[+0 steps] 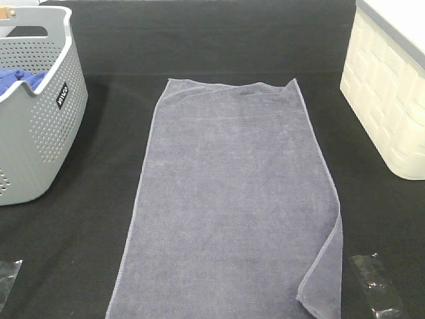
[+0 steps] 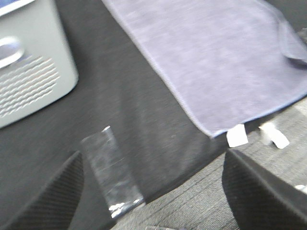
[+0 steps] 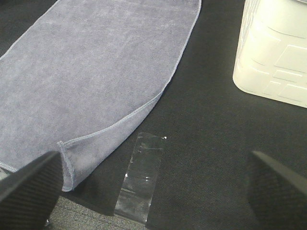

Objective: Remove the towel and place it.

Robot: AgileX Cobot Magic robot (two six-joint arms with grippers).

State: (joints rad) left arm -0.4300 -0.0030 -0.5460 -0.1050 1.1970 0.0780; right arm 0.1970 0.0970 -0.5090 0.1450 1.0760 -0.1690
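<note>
1. While the black cloth-covered table [image 1: 219, 46] is taking up the whole exterior high view, a grey perforated plastic basket [image 1: 33, 126] is standing at its far left, with a bright blue cloth [image 1: 18, 80] lying bunched inside it.
2. A strip of clear shiny tape [image 1: 8, 279] is sticking to the table at the near left corner, well apart from the basket.
3. The left gripper [image 2: 152, 191] is hovering above the near table edge with its two dark textured fingers [image 2: 53, 196] spread wide and nothing between them; the left wrist view is showing a clear tape strip [image 2: 111, 171] below the gap.
4. The large rectangular grey-lavender terry towel [image 1: 232, 199] with its lighter stitched hem is lying spread flat along the middle of the table, running from the far side towards the near edge, apart from the basket.
5. Its near right corner is lying folded over onto itself, and its far right corner is turning up slightly.
6. Two small white tags [image 2: 237, 136] are showing just past the towel's near corner in the left wrist view.
7. Another clear tape strip [image 1: 373, 282] is lying just beside the folded corner, to its right.
8. The right gripper [image 3: 153, 191] is hanging with its dark fingers [image 3: 31, 187] spread wide apart, gripping nothing, above that tape and the folded corner.
9. A cream-white moulded plastic container [image 1: 388, 100] is standing at the far right, well apart from the towel.
</note>
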